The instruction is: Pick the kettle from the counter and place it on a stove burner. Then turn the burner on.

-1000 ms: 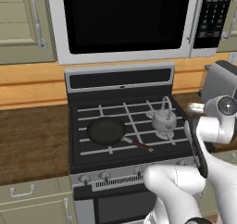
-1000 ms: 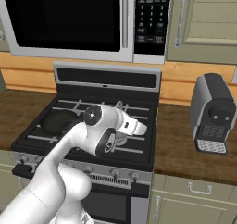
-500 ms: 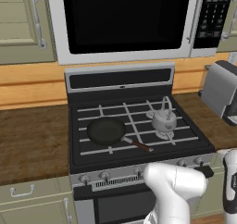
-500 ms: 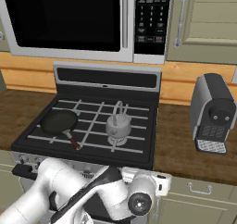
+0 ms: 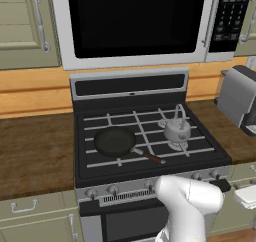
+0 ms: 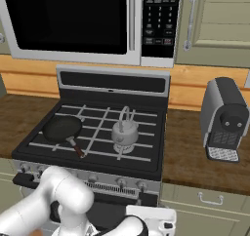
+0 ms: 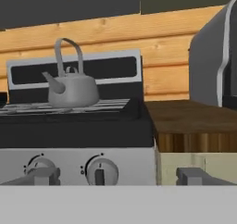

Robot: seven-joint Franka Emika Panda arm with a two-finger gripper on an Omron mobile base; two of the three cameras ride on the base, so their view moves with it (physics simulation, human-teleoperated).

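The kettle (image 5: 177, 130) sits on the stove burner (image 6: 125, 147) at the right front of the grates, above and left of the gripper (image 7: 115, 176), which faces the knobs (image 7: 98, 169); its fingers (image 7: 196, 175) stand wide apart, empty. Since half a second ago the arm has sunk lower before the stove front; kettle and frying pan (image 5: 115, 140) are unmoved.

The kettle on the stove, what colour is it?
Plain grey-silver metal, with no pattern; the kettle shows best in the hand view.

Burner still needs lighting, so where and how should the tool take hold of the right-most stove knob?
Grip the right-most knob by its raised vertical bar, coming straight at the stove's front panel, with one finger either side. The bar's flat sides likely suit pinching and twisting better than the round rim.
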